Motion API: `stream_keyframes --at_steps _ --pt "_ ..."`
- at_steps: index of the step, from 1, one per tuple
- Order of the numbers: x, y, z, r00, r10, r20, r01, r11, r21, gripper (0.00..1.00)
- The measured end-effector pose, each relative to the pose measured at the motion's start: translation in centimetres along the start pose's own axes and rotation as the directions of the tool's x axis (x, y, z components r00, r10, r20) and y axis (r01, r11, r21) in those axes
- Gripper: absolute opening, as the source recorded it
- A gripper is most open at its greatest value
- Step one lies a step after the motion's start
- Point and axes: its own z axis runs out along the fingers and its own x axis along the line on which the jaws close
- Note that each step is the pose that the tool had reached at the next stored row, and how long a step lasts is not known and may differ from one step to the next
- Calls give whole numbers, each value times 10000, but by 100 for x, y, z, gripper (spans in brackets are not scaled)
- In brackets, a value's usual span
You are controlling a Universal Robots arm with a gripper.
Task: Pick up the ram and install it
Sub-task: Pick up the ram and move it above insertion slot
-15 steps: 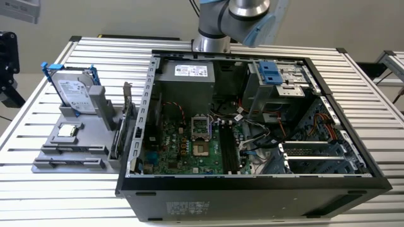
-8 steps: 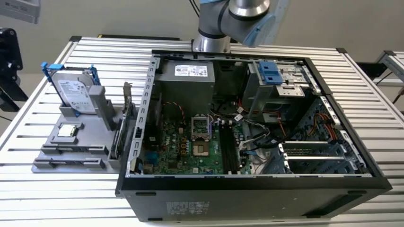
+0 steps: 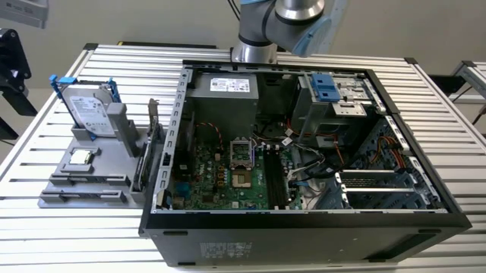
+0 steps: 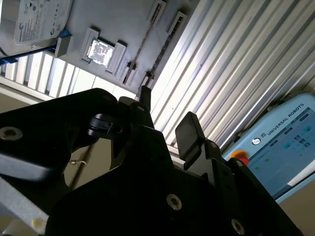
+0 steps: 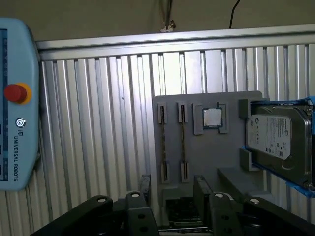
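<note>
The ram [image 5: 183, 142] is a thin board standing on edge in a slot of the grey holder [image 5: 231, 103], next to a loose processor chip [image 5: 212, 118]. It is also in the second wrist view as the ram [image 4: 146, 42] and in the exterior view as the ram [image 3: 139, 165]. A second thin board [image 5: 164, 142] stands in the neighbouring slot. My gripper [image 5: 172, 182] hangs well above the holder, open and holding nothing, and appears in the second wrist view too [image 4: 167, 109]. The black memory slots [image 3: 274, 176] lie on the motherboard inside the open computer case [image 3: 171, 142].
A silver hard drive [image 5: 278, 142] in a blue frame stands at one end of the holder. A taller card with a metal bracket [image 3: 154, 128] stands between the holder and the case wall. A teach pendant [image 5: 15, 103] lies on the ribbed aluminium table [image 5: 98, 123].
</note>
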Motion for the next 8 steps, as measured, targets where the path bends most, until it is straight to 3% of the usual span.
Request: stream_keyframes --at_steps 5,8 --pt "0 0 0 10000 -29 0 29 10000 0 100" --pt "-1 0 5 9994 -336 3 336 9994 -4 100"
